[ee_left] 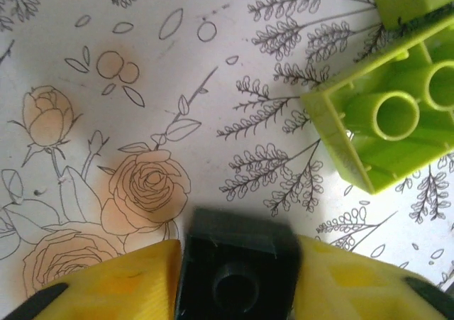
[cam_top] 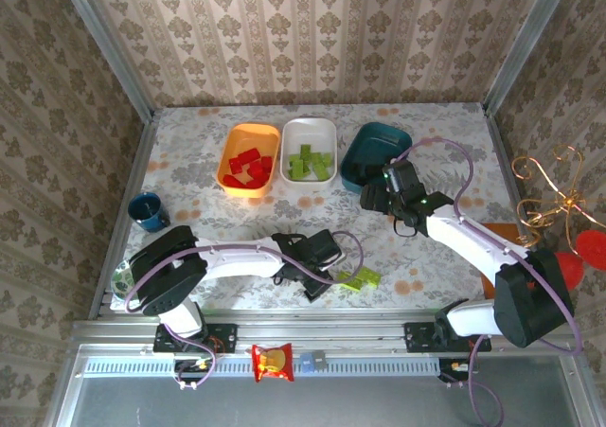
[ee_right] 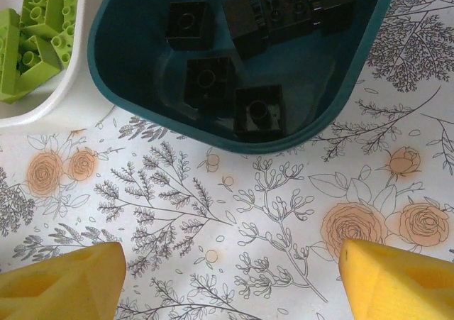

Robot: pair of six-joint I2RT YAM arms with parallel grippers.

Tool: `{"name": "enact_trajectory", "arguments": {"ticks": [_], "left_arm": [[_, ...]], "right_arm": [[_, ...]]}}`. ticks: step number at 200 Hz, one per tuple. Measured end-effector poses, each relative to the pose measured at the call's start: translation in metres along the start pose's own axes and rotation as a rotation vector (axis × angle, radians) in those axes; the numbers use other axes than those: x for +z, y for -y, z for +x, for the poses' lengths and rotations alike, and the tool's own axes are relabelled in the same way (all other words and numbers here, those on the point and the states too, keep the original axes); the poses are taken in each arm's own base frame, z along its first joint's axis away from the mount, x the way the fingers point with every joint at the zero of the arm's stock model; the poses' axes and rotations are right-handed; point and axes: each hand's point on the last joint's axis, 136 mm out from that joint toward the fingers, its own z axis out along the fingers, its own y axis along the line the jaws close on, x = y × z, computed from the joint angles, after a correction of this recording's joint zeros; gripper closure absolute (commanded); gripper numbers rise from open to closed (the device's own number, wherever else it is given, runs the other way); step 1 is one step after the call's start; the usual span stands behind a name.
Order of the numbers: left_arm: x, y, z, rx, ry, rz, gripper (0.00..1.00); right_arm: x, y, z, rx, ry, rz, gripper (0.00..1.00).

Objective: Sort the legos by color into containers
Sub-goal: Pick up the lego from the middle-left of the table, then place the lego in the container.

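The left jaws are closing on a black lego [ee_left: 237, 267], their yellow pads [ee_left: 113, 284] on either side of it but not yet gripping it, close down to the tabletop [ee_left: 177, 72]. Two lime green legos [ee_left: 386, 121] lie just beyond those jaws and to their right, apart from them. The brick looks light, rigid and slick-sided, so a square squeeze across the flat walls, rather than the corners, should hold it without twisting. The right jaws stand wide with nothing between them. The dark teal tray [ee_right: 323, 100], holding other black legos [ee_right: 259, 111], lies just ahead of them, and the white tray [ee_right: 42, 111] is ahead to their left.
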Motion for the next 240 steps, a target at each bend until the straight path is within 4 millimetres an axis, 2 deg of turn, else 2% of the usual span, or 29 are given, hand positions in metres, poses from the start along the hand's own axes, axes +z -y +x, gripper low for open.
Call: {"name": "enact_trajectory", "arguments": {"ticks": [37, 64, 82, 97, 115, 137, 151, 170, 198, 220, 240], "left_arm": [[-0.001, -0.008, -0.007, -0.019, 0.024, -0.01, 0.67], [-0.012, -0.032, -0.021, -0.083, 0.072, -0.034, 0.69], [-0.023, -0.049, -0.04, -0.124, 0.126, -0.052, 0.7], [-0.034, -0.062, -0.065, -0.158, 0.197, -0.059, 0.7], [-0.054, -0.081, -0.105, -0.193, 0.296, -0.064, 0.7], [-0.077, -0.104, -0.176, -0.211, 0.433, -0.069, 0.71], [-0.083, -0.118, -0.217, -0.212, 0.5, -0.071, 0.71], [-0.076, -0.136, -0.257, -0.214, 0.544, -0.07, 0.71], [-0.046, -0.157, -0.29, -0.222, 0.536, -0.066, 0.68], [-0.02, -0.166, -0.299, -0.232, 0.499, -0.057, 0.52], [-0.011, -0.17, -0.3, -0.253, 0.478, -0.038, 0.39]], "right_arm": [[-0.003, 0.002, 0.003, 0.007, 0.004, 0.0, 0.19], [-0.01, 0.004, 0.001, 0.013, 0.025, -0.005, 0.19], [-0.017, 0.006, 0.0, 0.021, 0.044, -0.011, 0.19], [-0.022, 0.01, 0.003, 0.036, 0.061, -0.009, 0.19], [-0.028, 0.016, 0.008, 0.053, 0.073, -0.005, 0.19], [-0.03, 0.019, 0.013, 0.07, 0.075, -0.004, 0.19], [-0.03, 0.02, 0.015, 0.072, 0.071, -0.001, 0.19], [-0.031, 0.021, 0.015, 0.073, 0.073, -0.002, 0.19], [-0.035, 0.021, 0.018, 0.074, 0.073, -0.014, 0.19], [-0.036, 0.019, 0.026, 0.07, 0.049, -0.034, 0.19], [-0.036, 0.014, 0.038, 0.055, 0.01, -0.072, 0.19]]}}
